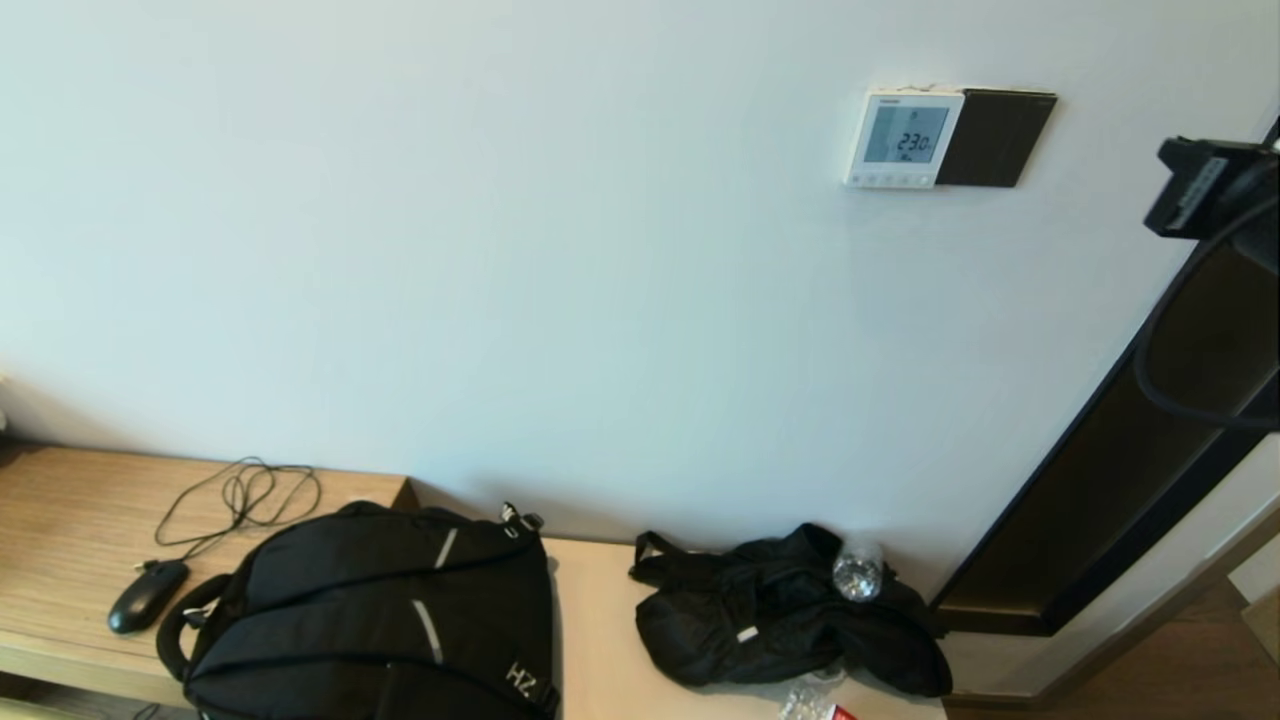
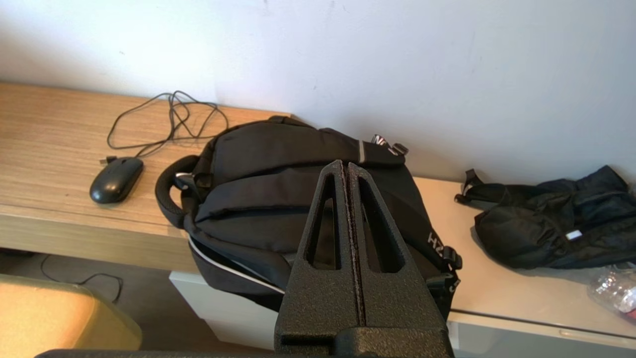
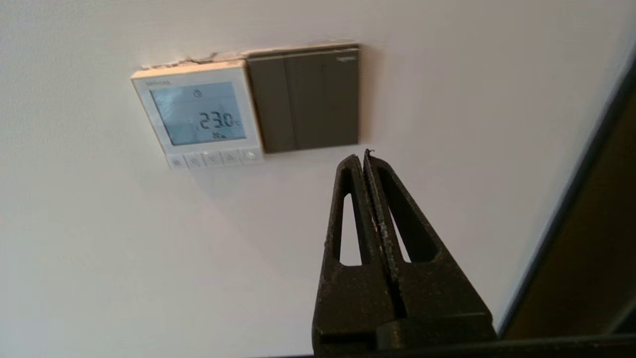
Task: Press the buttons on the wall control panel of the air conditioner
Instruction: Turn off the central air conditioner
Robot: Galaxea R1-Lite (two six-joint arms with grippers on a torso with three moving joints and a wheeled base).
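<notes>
The air conditioner's wall control panel (image 1: 903,138) is a small white square unit on the wall with a grey screen reading 23.0; it also shows in the right wrist view (image 3: 197,113). Its row of small white-grey buttons (image 1: 890,181) runs along its lower edge, also seen in the right wrist view (image 3: 213,159). My right gripper (image 3: 362,155) is shut and empty, held off the wall below the black plate and apart from the buttons. In the head view only its arm's wrist (image 1: 1200,190) shows at the right edge. My left gripper (image 2: 346,166) is shut and empty above the black backpack.
A plain black switch plate (image 1: 995,137) adjoins the panel's right side. A dark door frame (image 1: 1120,450) runs down the right. Below, on a wooden desk (image 1: 70,520) and a cabinet top, lie a black backpack (image 1: 380,620), a black bag (image 1: 780,610), a mouse (image 1: 147,595) and cable.
</notes>
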